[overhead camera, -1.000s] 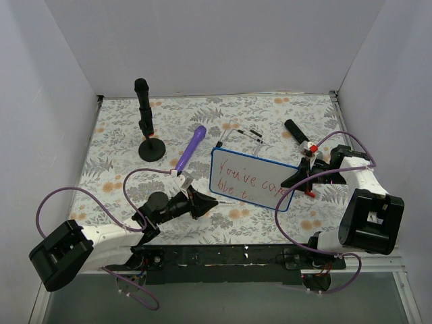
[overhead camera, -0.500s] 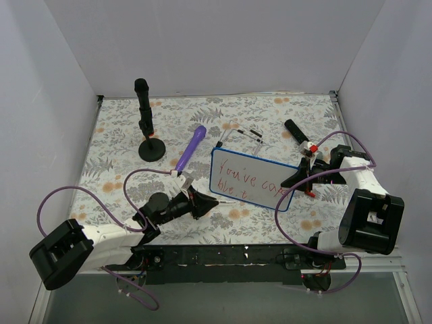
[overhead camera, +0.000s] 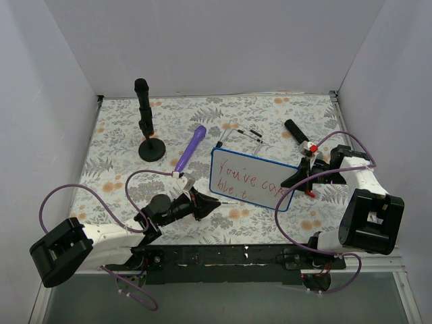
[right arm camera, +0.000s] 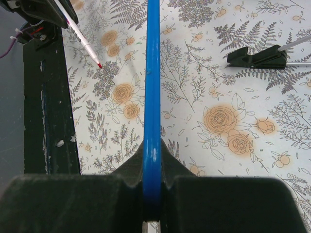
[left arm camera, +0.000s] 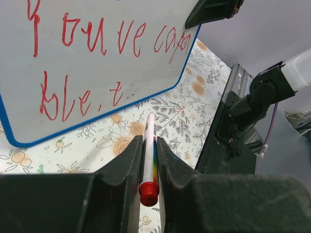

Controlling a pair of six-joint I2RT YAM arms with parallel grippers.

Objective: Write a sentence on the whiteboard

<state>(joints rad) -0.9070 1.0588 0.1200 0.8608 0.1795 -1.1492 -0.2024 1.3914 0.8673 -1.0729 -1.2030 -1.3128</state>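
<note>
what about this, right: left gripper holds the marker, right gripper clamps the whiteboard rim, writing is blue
The writing is red, not blue; the left wrist view shows it. Left gripper holding the marker and right gripper clamping the whiteboard rim both stand.

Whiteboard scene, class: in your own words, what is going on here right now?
The right gripper is clamped on the blue rim of the whiteboard. The left gripper is shut on a red marker, its tip just off the board's near edge, over the floral cloth. The sentence looks unfinished: two red lines, the second only a few letters.
</note>
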